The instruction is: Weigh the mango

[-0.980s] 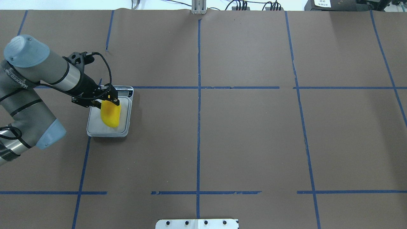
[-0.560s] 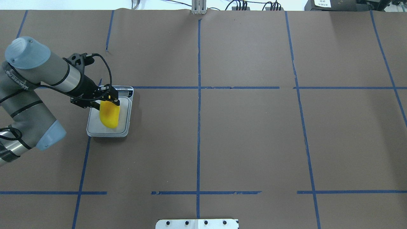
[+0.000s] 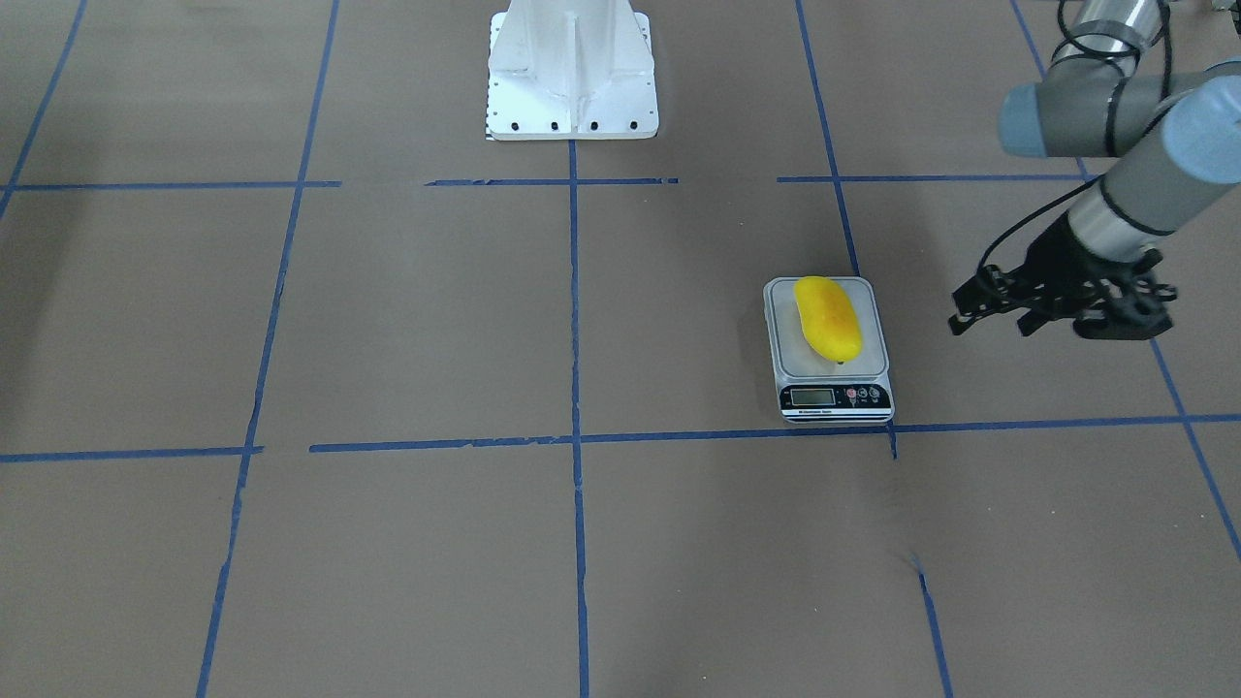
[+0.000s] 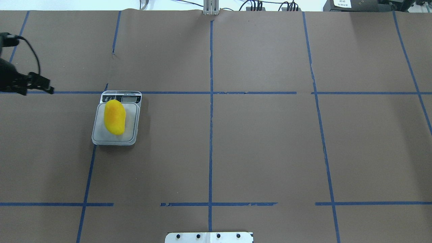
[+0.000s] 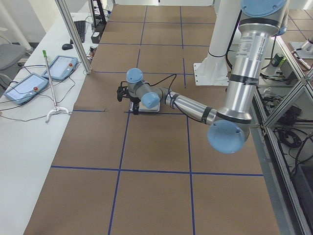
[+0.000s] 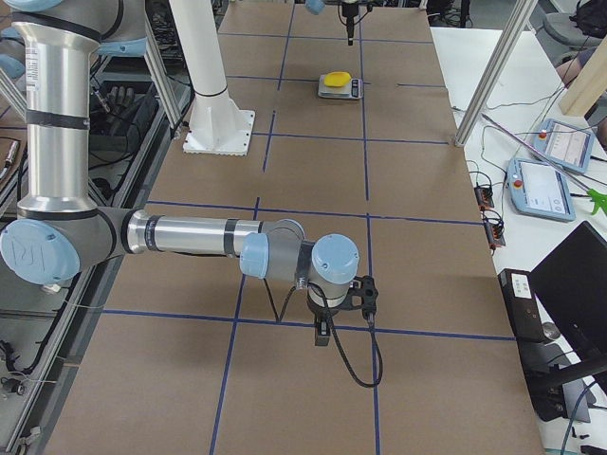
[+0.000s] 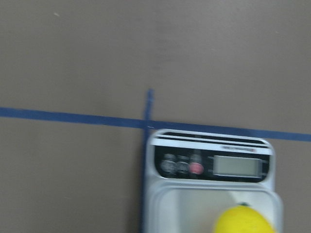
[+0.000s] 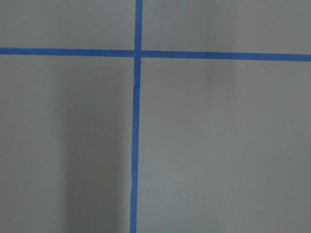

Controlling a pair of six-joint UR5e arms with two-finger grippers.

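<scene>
The yellow mango (image 4: pixel 114 117) with an orange blush lies lengthwise on the grey platform of the scale (image 4: pixel 116 139), free of any gripper. It also shows in the front view (image 3: pixel 827 317) on the scale (image 3: pixel 836 370) and at the bottom edge of the left wrist view (image 7: pixel 243 221), below the scale's display (image 7: pixel 238 166). My left gripper (image 4: pixel 47 89) is open and empty, well to the left of the scale and above the table; in the front view (image 3: pixel 989 328) it hangs right of the scale. My right gripper (image 6: pixel 322 334) shows only in the right side view, far from the scale; it is open.
The table is covered in brown paper with a grid of blue tape lines (image 4: pixel 211 101). The robot's white base plate (image 3: pixel 572 73) stands at the middle of the robot's side. Operator pendants (image 5: pixel 29 83) lie on a side bench.
My left gripper has let go of the mango and pulled away to the left, off the scale. The mango now lies flat on the platform.
</scene>
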